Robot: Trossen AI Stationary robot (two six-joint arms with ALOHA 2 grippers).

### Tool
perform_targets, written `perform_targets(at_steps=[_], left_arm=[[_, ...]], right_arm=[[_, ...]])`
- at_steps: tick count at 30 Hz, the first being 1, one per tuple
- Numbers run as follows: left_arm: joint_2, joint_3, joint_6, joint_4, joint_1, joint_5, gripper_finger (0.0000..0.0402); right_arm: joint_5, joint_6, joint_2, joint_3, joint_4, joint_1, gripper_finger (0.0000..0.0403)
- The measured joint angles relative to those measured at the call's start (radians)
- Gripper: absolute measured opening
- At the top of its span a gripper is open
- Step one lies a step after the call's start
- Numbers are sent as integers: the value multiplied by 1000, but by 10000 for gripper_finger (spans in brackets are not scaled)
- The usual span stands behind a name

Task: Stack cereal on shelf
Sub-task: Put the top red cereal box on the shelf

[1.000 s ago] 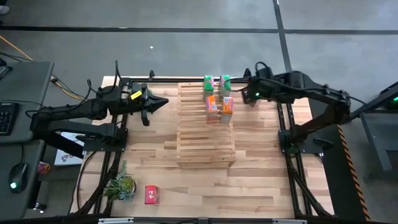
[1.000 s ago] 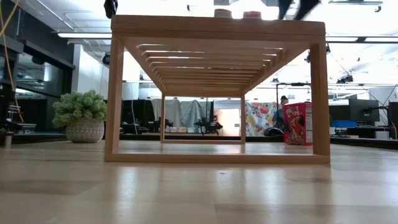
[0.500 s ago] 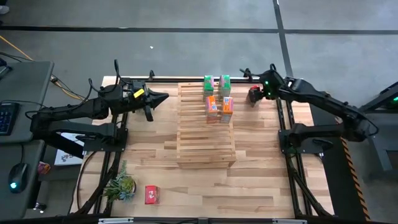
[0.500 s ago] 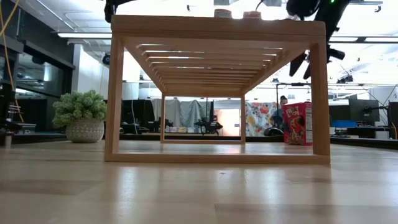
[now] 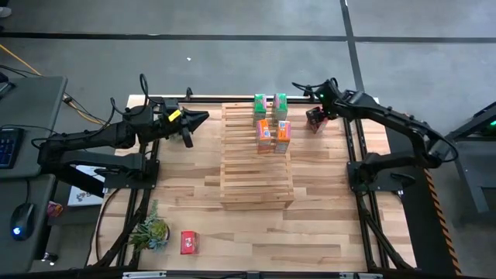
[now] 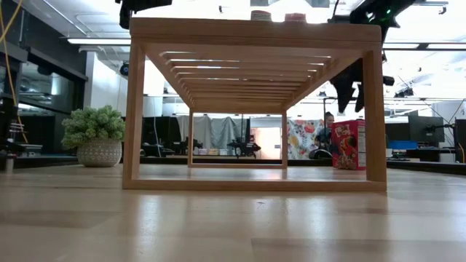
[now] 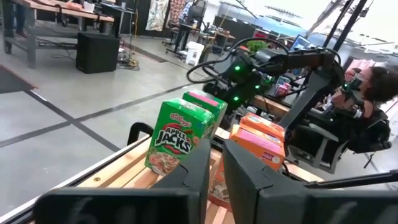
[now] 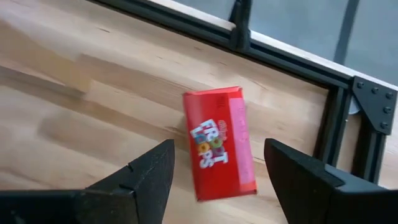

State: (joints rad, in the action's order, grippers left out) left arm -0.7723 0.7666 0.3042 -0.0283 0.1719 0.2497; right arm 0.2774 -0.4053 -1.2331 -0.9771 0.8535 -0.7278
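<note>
The pale slatted shelf (image 5: 257,159) stands mid-table and also shows in the low view (image 6: 255,33). Two green cereal boxes (image 5: 270,103) and two orange ones (image 5: 274,133) stand on its far end. A red box (image 8: 219,143) stands upright on the table right of the shelf, near the far edge (image 6: 348,144). My right gripper (image 8: 217,180) is open just above it, one finger on either side, touching nothing. My left gripper (image 5: 200,118) is shut and empty, left of the shelf, well above its top. A second red box (image 5: 188,242) lies at the near left.
A potted plant (image 5: 149,231) stands at the near left corner, beside the second red box. A black frame rail (image 8: 292,62) runs along the far edge, just behind the red box. A person (image 7: 367,93) sits beyond the table's right side.
My right gripper has come down from above shelf-top height toward the red box right of the shelf, and its open fingers now hang just over it. My left gripper has gone a little toward the far edge. No box has moved.
</note>
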Motion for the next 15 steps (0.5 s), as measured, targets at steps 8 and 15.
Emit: perform_targets(at_steps=[8, 15], left_arm=[[0, 0, -1, -4, 0, 0, 69], [0, 0, -27, -24, 0, -22, 36]], right_arm=[[-9, 13, -78, 0, -7, -27, 244], [-17, 18, -130, 0, -40, -26, 244]])
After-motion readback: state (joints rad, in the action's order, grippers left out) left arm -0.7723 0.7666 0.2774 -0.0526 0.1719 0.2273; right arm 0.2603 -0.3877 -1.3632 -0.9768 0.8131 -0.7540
